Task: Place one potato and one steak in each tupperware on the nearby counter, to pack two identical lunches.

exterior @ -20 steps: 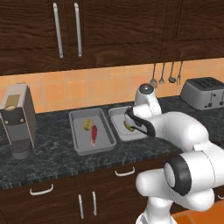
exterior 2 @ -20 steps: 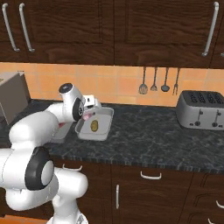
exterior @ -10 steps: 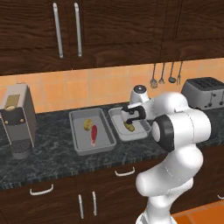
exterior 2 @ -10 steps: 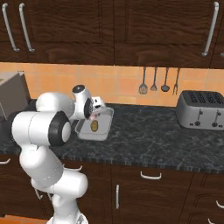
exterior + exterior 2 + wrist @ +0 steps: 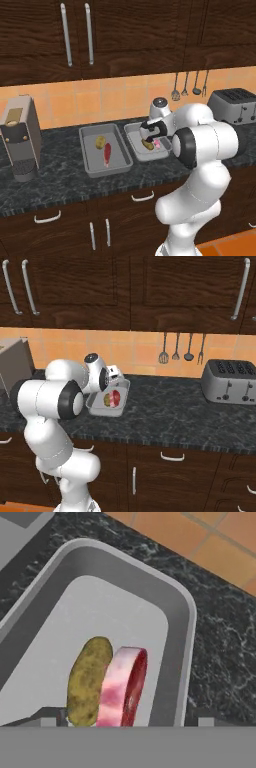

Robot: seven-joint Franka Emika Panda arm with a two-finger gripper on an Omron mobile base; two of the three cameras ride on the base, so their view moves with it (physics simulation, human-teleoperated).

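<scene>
On the dark counter (image 5: pixel 60 175) lie two grey tupperware trays. The larger one (image 5: pixel 85 150) on the left holds a potato (image 5: pixel 100 142) and a red steak (image 5: pixel 107 152). In the smaller tupperware (image 5: pixel 131 142) (image 5: pixel 105 412) (image 5: pixel 187 637) lies a second potato (image 5: pixel 147 145) (image 5: pixel 106 400) (image 5: pixel 87 679). A second steak (image 5: pixel 156 144) (image 5: pixel 115 398) (image 5: pixel 123 687) stands on edge against it. My gripper (image 5: pixel 150 136) (image 5: pixel 113 386) (image 5: pixel 125 719) hangs just above this tray. It is open, its fingertips (image 5: pixel 50 717) standing wide of the steak on both sides.
A coffee machine (image 5: pixel 20 137) stands at the counter's left end and a silver toaster (image 5: pixel 235 106) (image 5: pixel 230 381) at the right. Utensils (image 5: pixel 187 85) (image 5: pixel 182 348) hang on the orange tiled wall. Dark cabinets run above the counter.
My arm is still over the smaller tray and the jaws have widened. The steak now rests in that tray beside the potato, let go.
</scene>
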